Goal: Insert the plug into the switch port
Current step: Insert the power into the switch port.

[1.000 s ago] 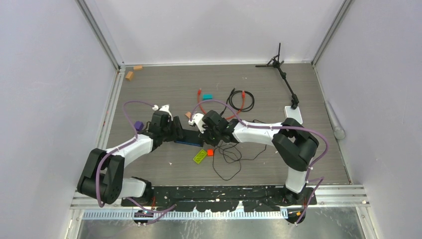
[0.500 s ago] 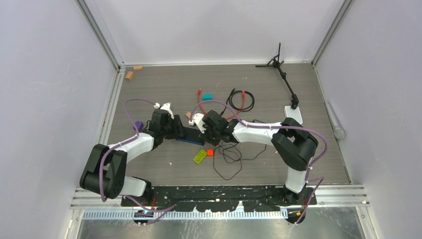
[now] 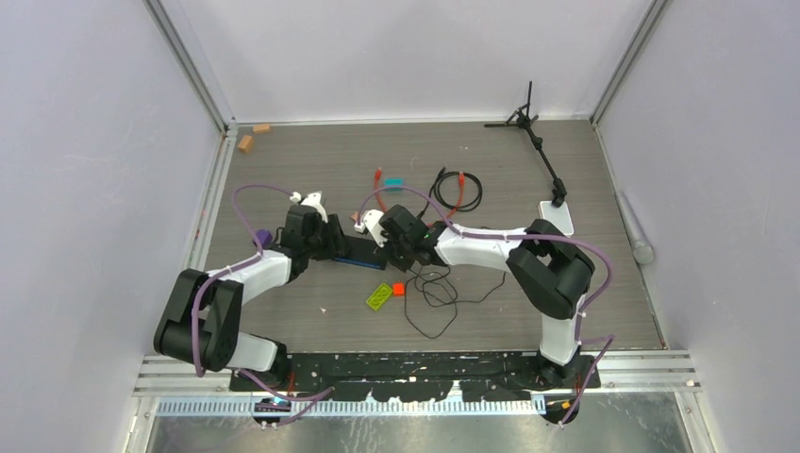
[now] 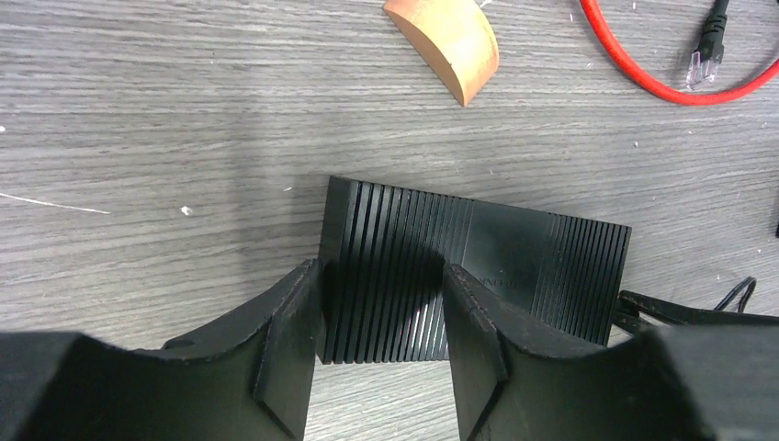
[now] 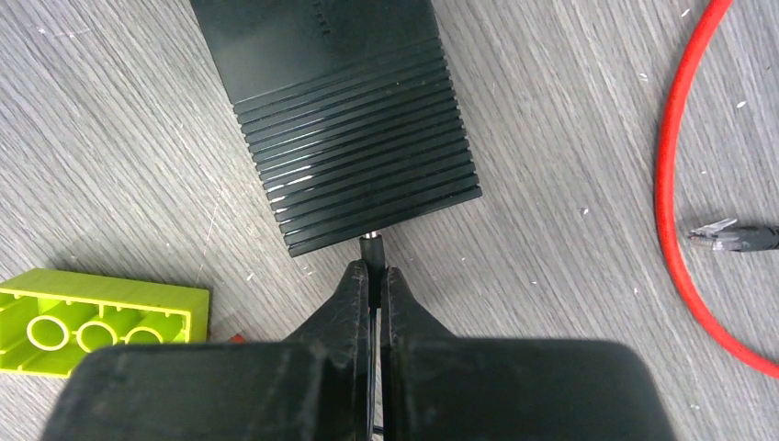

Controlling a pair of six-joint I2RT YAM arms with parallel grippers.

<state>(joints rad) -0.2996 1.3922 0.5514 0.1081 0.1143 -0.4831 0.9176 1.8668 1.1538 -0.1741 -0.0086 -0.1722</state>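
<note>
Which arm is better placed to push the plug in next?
Right. The right gripper is shut on the small metal-tipped plug, already at the switch edge; a short push should seat it. The left gripper sits open over the switch's other end.

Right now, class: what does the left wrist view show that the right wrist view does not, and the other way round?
Only the left wrist view: a wooden half-round block, and the open left claw over one end of the switch. Only the right wrist view: a green brick. Both: the ribbed black switch, the red cable, and the right claw at the switch's edge.
</note>
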